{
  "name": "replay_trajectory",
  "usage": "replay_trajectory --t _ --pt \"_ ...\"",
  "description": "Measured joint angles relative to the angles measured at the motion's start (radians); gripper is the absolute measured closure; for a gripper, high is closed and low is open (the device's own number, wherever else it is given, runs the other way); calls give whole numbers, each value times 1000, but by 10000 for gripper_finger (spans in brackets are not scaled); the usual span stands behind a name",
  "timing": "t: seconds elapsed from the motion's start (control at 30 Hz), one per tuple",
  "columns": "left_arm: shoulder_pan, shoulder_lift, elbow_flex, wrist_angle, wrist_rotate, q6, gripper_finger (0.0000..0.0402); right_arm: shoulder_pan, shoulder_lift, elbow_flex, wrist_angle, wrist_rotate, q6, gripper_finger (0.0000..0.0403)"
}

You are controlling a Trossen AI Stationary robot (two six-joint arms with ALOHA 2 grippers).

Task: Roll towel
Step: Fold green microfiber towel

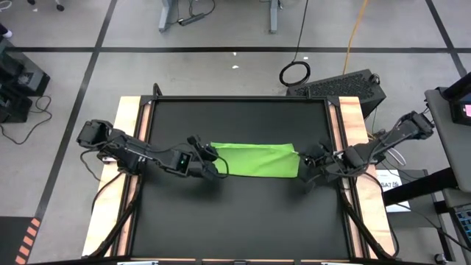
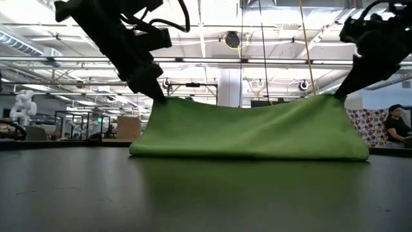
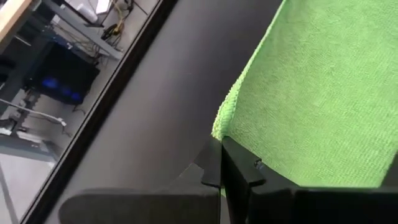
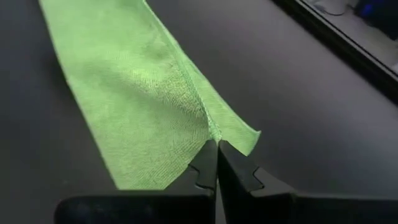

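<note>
While I watch from the console, the towel [image 1: 255, 160] lies folded lengthwise mid-table on the black mat [image 1: 235, 221], its upper edge lifted. Left gripper [image 1: 215, 163]: fingers pinched on the towel's left end. Right gripper [image 1: 303, 163]: fingers pinched on its right end.

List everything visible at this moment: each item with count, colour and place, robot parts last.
towel: one, lime green, middle of the table, lifted at both ends, lower edge resting on the mat.
table: one, black mat with pale wooden side rails, under both arms.
computer tower: one, black, on the floor beyond the table's far right corner.
person: one, dark top, seated far off in the room, seen in the low view.
left hand: one, dark, shut on the towel's left end.
right hand: one, dark, shut on the towel's right end.
</note>
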Motion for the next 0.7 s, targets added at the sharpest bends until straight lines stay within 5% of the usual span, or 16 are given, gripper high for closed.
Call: replay_trajectory --t 0.7 --pt "44 0 0 -44 198 -28 398 -213 69 0 92 -112 -228 402"
